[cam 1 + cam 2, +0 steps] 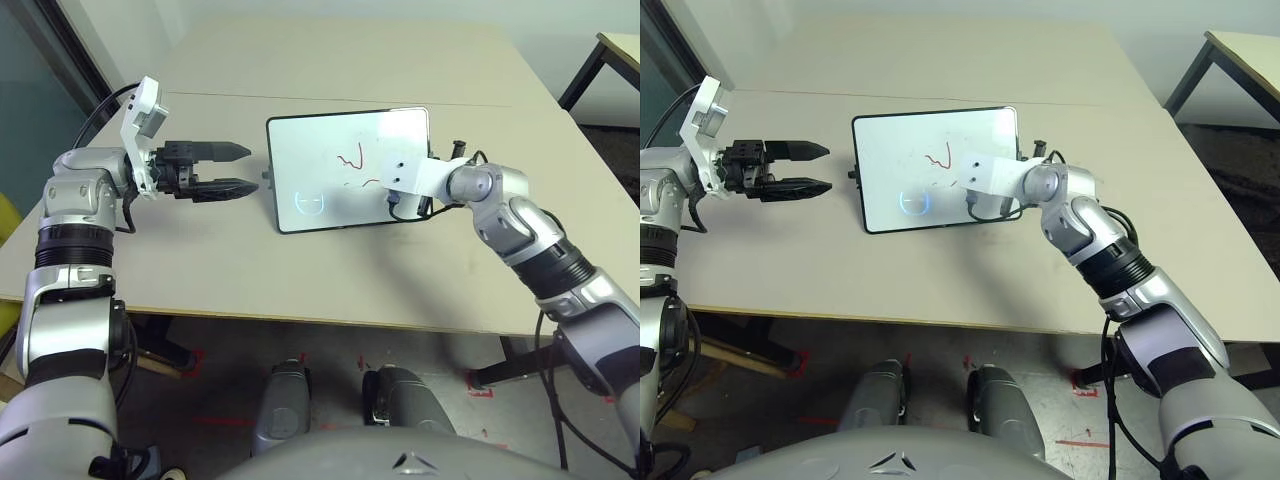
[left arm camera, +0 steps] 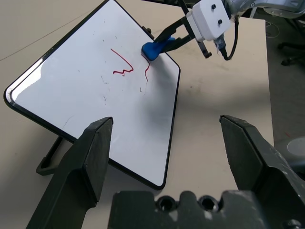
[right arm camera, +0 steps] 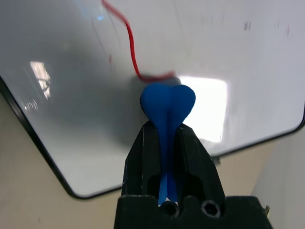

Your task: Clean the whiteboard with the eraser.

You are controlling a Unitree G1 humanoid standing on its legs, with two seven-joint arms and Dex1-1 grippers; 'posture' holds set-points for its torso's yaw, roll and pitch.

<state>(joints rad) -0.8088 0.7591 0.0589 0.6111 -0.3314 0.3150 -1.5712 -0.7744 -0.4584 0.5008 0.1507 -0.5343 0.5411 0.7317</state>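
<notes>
- I see the whiteboard (image 1: 345, 170) on the beige surface (image 1: 300, 280), roughly at the middle, propped up at a tilt with its face toward me.
- It carries red scribbles (image 2: 125, 67) near the centre of its face and a faint bluish circle of reflected light toward its lower left part.
- My right gripper (image 3: 167, 126) has its fingers clamped tight on the eraser (image 3: 167, 102); the blue block sticks out past the fingertips.
- In the right wrist view the eraser's tip sits at the lower end of one red stroke, against the board face or very nearly so; I cannot tell for sure that it touches.
- From the left wrist view the eraser (image 2: 153, 48) is on the right part of the board, near its edge, just beside the scribbles.
- My left gripper (image 1: 225, 170) hangs above the surface just left of the board, pointing at its left edge, apart from it.
- Its fingers (image 2: 90, 157) stand wide apart and hold nothing.
</notes>
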